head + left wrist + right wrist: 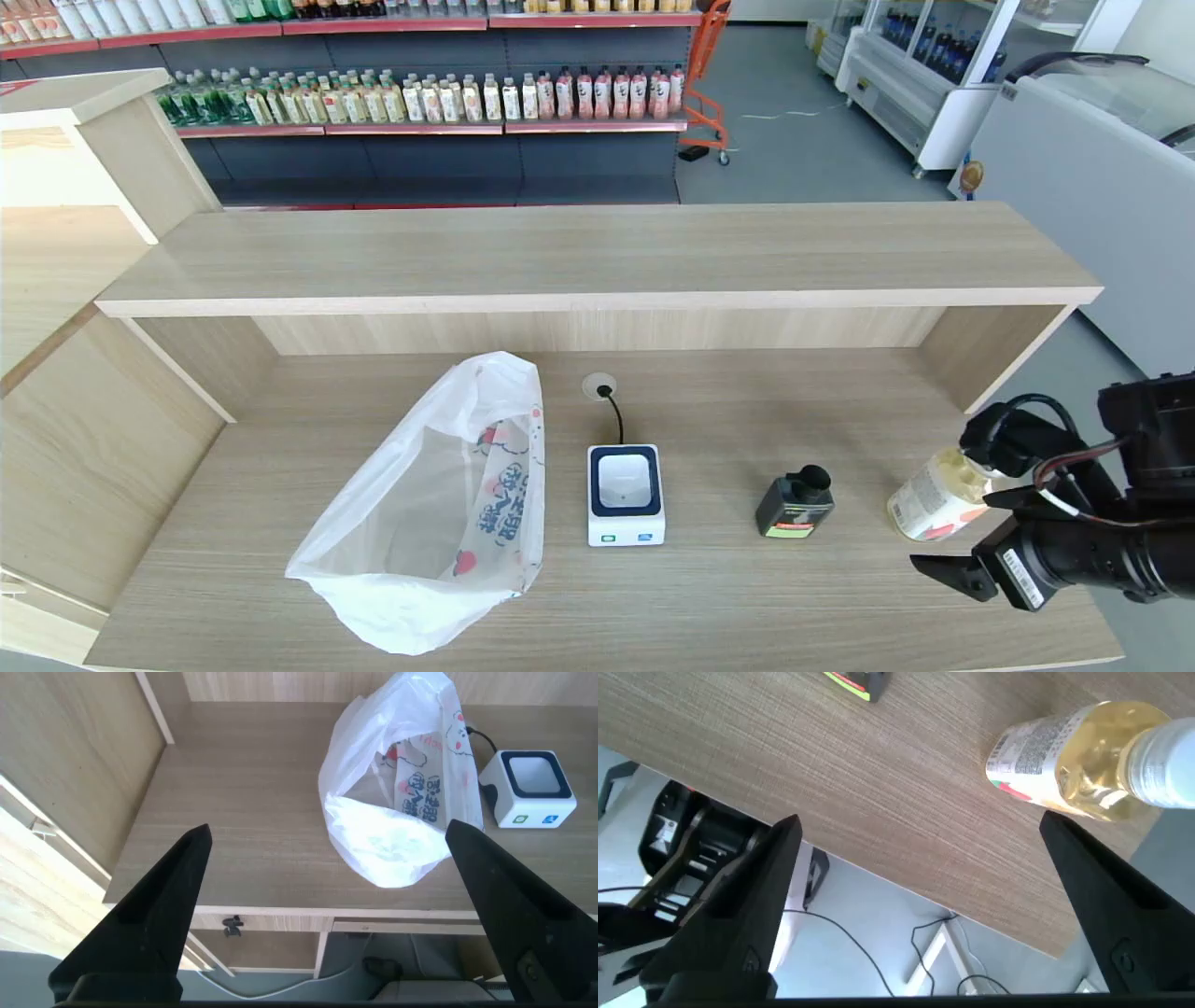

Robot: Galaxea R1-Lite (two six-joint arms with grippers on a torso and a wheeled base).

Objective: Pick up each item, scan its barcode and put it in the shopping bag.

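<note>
Plastic bag (411,597), scanner (625,495), dark bottle (794,511), yellow bottle (929,509): one each; left hand (329,829), right hand (920,821) spread.

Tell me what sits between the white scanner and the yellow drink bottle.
A small black bottle sits between the scanner and the yellow drink bottle, touching neither; the head view shows it.

Bright, even light is falling from overhead across the wooden counter (709,597). Its upper ledge (597,252) is casting a soft band of shadow on the back panel (597,331) beneath. The scanner (625,495) and the dark bottle (794,506) are throwing only faint shadows. The white shopping bag (420,532) is glowing and nearly washing out in the left wrist view. The counter's straight edges are bowing toward the head view's borders. The glass freezer lid (1120,98) is catching pale reflections.
</note>
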